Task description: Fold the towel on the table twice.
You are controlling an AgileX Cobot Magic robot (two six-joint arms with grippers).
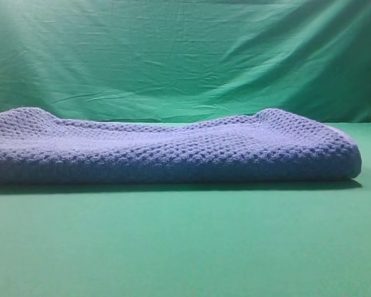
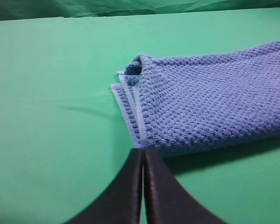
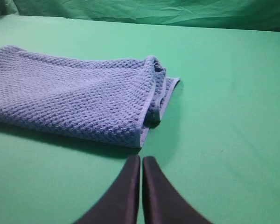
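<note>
Folded towel [image 1: 173, 148] lying flat on green tabletop [image 1: 185, 247], just ahead of both tips. Left end effector [image 2: 143, 156] pressed together, empty. Right end effector [image 3: 141, 163] likewise pressed together, empty.

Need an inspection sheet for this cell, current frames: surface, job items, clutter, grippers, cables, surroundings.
Surface: table with a smooth green cover, no visible stains or creases.
Job's things: towel, blue-grey waffle weave, lies folded in stacked layers; several pale hem edges show at its left end in the left wrist view and at its right end in the right wrist view.
Clutter: nothing seen.
Grippers: left gripper shut, empty, tips right at the towel's near corner. Right gripper shut, empty, just short of the towel's corner, not touching. Neither shows in the high view.
Cables: nothing seen.
Surroundings: wrinkled green backdrop cloth behind the table.
</note>
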